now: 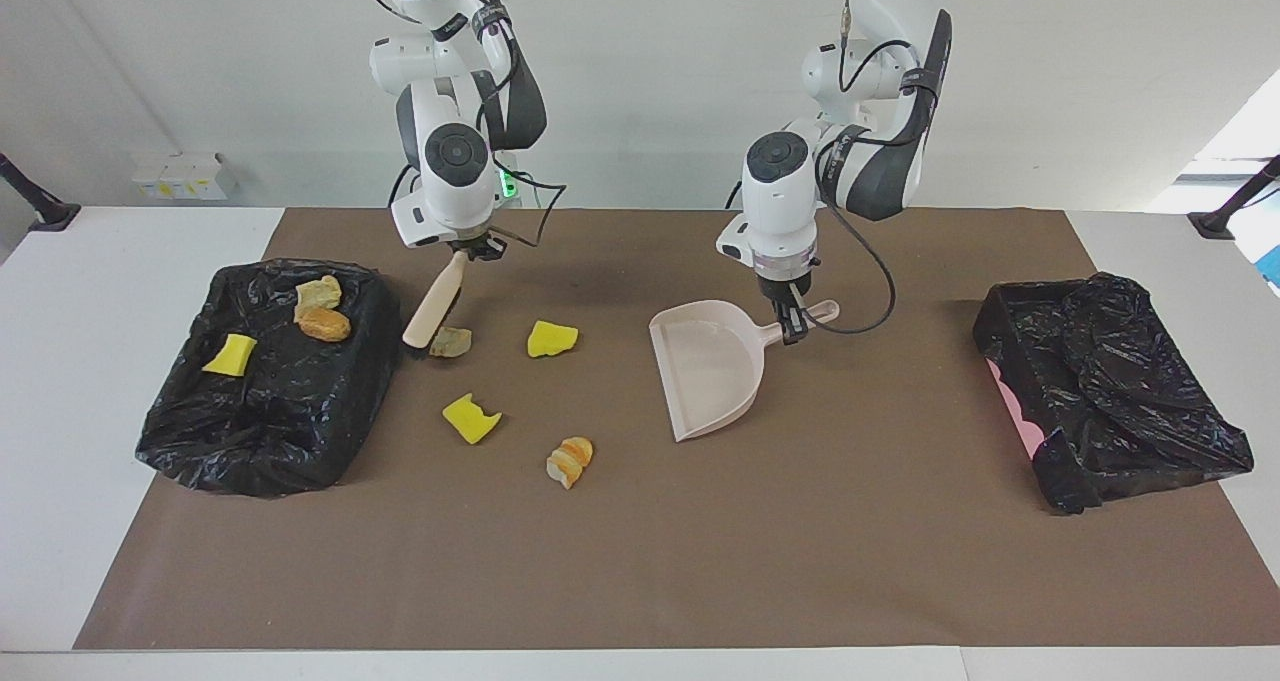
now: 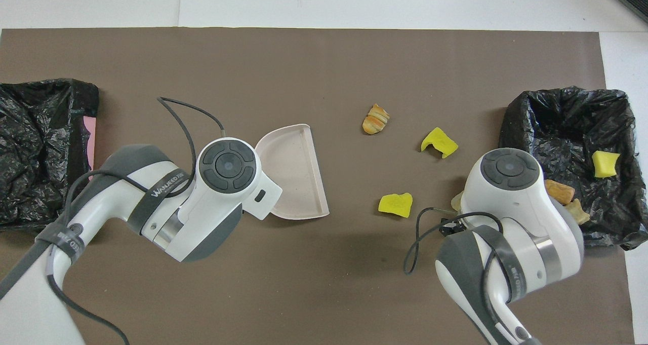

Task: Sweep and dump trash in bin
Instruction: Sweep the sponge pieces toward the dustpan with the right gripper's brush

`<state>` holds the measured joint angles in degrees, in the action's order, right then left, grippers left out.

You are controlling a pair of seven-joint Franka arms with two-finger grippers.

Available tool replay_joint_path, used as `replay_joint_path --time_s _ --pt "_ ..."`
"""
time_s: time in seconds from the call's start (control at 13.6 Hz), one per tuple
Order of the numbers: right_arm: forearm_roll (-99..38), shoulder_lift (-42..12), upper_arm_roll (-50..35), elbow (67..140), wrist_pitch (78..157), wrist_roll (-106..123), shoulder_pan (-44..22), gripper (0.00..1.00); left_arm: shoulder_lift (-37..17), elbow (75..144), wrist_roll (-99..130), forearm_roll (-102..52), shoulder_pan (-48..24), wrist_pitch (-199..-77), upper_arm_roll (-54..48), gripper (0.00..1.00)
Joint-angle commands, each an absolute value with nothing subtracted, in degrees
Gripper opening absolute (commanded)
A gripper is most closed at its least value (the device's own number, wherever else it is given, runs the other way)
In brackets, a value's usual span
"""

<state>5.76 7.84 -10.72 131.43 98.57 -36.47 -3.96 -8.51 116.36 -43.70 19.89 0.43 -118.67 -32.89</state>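
Observation:
My right gripper [image 1: 472, 251] is shut on the handle of the beige brush [image 1: 434, 307]. The brush slants down, its black bristles beside a tan chunk [image 1: 450, 341] close to the black-lined bin [image 1: 180, 431]. In the overhead view the right arm hides the brush. More trash lies on the mat: two yellow scraps [image 1: 552, 338] [image 1: 471, 418] and an orange bread piece [image 1: 570, 461]. Three scraps sit in the bin [image 2: 516, 117]. My left gripper [image 1: 792, 323] is shut on the handle of the beige dustpan [image 1: 710, 366], whose mouth faces the scraps.
A second black-bagged container [image 1: 1110, 391] with a pink side stands at the left arm's end of the brown mat [image 1: 640, 561]. White tabletop borders the mat. The left arm's cable loops beside the dustpan handle.

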Motion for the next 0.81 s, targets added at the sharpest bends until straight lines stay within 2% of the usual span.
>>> replay_joint_path --time_s 0.0,0.22,0.52,0.74 --pt "6.7 14.9 -11.4 140.9 103.9 -31.7 0.0 0.0 -6.4 119.0 -46.0 18.7 0.6 -120.0 -32.6 0.0" --pt "6.6 16.1 -11.5 143.3 106.7 -26.9 2.1 0.0 -5.8 119.8 -45.6 18.5 0.5 -120.1 -32.6 0.0" --pt "6.5 10.2 -11.7 142.7 112.9 -26.1 1.8 0.0 -5.4 122.0 -45.4 18.5 -0.4 -122.4 -32.8 0.0" --pt "5.5 5.1 -11.9 139.0 114.8 -26.7 -0.8 0.0 -5.4 122.1 -45.4 18.5 -0.4 -122.5 -32.8 0.0"
